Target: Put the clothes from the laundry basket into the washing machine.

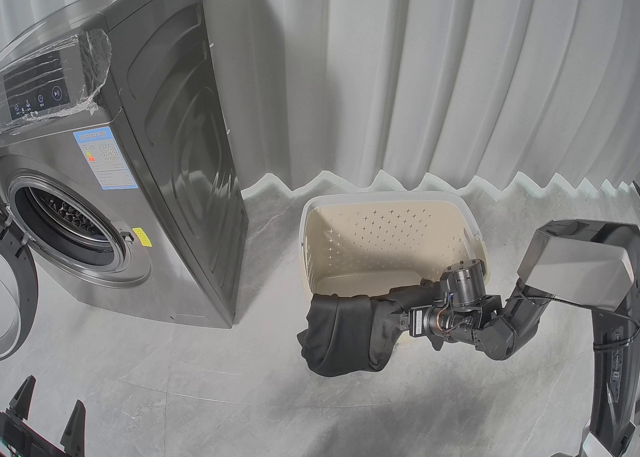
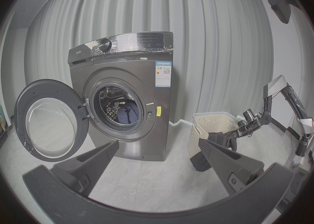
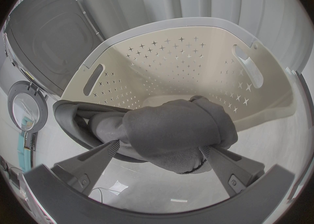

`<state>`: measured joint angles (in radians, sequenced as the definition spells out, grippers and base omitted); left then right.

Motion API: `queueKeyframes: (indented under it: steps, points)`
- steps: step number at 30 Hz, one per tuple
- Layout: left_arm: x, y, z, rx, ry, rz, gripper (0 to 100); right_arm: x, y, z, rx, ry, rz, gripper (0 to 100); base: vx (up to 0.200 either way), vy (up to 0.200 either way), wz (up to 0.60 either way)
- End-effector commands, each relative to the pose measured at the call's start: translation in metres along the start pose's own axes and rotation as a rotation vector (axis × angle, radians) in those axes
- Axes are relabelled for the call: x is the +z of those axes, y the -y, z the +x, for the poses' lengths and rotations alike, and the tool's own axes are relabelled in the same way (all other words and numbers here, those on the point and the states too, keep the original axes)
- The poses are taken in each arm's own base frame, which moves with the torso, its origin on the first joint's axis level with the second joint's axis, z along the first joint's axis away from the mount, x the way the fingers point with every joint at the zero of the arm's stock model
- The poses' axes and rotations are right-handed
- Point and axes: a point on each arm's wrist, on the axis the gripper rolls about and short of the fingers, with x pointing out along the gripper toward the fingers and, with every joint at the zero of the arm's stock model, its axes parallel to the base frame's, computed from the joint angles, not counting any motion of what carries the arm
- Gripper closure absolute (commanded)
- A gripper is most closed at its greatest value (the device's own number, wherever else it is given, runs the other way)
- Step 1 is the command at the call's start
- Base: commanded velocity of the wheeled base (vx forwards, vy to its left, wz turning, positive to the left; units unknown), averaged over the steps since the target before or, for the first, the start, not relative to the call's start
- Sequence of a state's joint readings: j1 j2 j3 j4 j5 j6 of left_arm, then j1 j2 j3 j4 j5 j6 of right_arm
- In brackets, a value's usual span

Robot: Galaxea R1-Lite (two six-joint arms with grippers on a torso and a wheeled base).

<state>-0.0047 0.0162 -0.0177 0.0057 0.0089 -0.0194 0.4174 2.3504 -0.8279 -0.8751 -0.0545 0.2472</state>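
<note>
The dark garment (image 1: pixel 347 335) lies slung over the laundry basket (image 1: pixel 393 225) at its seven o'clock rim in the head view; most of it hangs outside toward the floor (image 1: pixel 200 372), the rest bunched at the right hand (image 3: pixel 158 146). That hand looks released: its fingers (image 3: pixel 109 149) stand spread wide with the cloth heaped between them, not pinched. The washing machine (image 1: pixel 133 165) stands at nine o'clock from the basket, its door (image 1: pixel 17 292) swung open, a blue piece (image 2: pixel 128 112) already in the drum. The left hand (image 1: pixel 50 405) sits at seven o'clock in the head view, released and empty.

The risks, as I judge them: a closure that catches only a loose fold would let the hanging bulk slide off the rim to the floor; cloth snagged on the rim could drag or tip the light basket when lifted; a trailing end might catch on the door or the drum's lip during the carry toward nine o'clock.
</note>
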Motion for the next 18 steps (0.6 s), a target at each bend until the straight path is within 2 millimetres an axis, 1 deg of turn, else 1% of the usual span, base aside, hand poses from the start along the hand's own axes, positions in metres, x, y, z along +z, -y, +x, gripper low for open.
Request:
queueKeyframes:
  steps: [1, 2, 3, 12, 15, 17, 18]
  points:
    - [-0.005, 0.0, 0.0, 0.0, 0.0, -0.001, 0, 0.0, 0.002, 0.006, -0.004, 0.003, 0.003, 0, 0.0, 0.0, 0.0]
    - [-0.005, 0.0, 0.0, 0.0, 0.0, -0.001, 0, 0.0, 0.002, 0.006, -0.004, 0.003, 0.004, 0, 0.0, 0.0, 0.0]
    - [-0.005, 0.0, 0.0, 0.0, 0.0, -0.001, 0, 0.0, 0.002, 0.007, -0.007, 0.003, 0.005, 100, 0.0, 0.0, 0.0]
    - [-0.005, 0.0, 0.0, 0.0, 0.0, -0.004, 0, 0.005, 0.0, 0.007, -0.007, 0.054, 0.007, 100, 0.0, 0.0, 0.0]
    - [-0.005, 0.0, 0.0, 0.002, 0.0, -0.008, 0, 0.006, -0.001, 0.002, -0.004, 0.064, 0.01, 100, 0.0, 0.0, 0.0]
    - [-0.005, 0.0, 0.0, 0.0, 0.0, -0.01, 0, 0.008, -0.002, -0.009, 0.004, 0.081, 0.016, 100, 0.0, 0.0, 0.0]
    - [-0.005, 0.0, 0.0, 0.002, 0.0, -0.01, 0, 0.01, -0.002, -0.018, 0.008, 0.098, 0.02, 100, 0.0, 0.0, 0.0]
